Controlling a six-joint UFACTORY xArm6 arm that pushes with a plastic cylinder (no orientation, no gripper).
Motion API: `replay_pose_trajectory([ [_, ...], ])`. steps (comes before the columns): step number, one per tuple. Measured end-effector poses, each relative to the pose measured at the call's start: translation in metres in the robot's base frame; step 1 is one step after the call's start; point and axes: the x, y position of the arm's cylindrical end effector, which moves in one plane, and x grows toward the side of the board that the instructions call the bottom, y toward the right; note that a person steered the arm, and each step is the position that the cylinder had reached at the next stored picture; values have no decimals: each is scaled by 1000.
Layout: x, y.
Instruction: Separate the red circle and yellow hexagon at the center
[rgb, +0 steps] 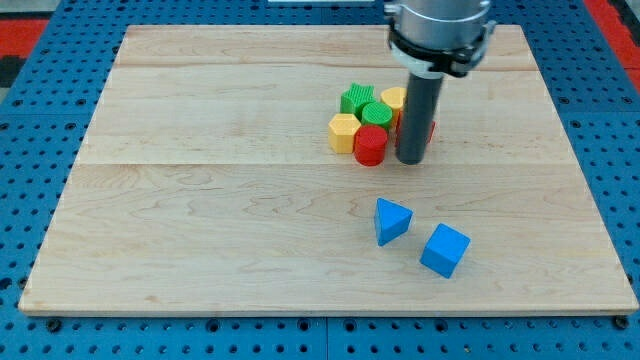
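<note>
My tip (411, 160) was seen just right of the red circle block (370, 145), which touched the yellow hexagon block (344, 132); no fingers were fitted; a push between them was judged best.

The worktop (220, 190) is pale wood with smooth grain lines. The red circle (370, 146) and yellow hexagon (343, 132) look like smooth, painted matt blocks.

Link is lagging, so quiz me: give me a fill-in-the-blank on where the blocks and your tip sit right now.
My tip stands just to the view's ___ of the red circle.
The yellow hexagon touches the red circle on the view's ___ side.
The two ___ blocks, a triangle and a cube, lie apart, nearer the view's bottom.
Missing: right; left; blue
</note>
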Motion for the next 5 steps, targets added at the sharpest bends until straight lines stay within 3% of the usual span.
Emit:
replay_pose_trajectory([
  [1,10,53],
  [2,4,41],
  [5,12,-81],
])
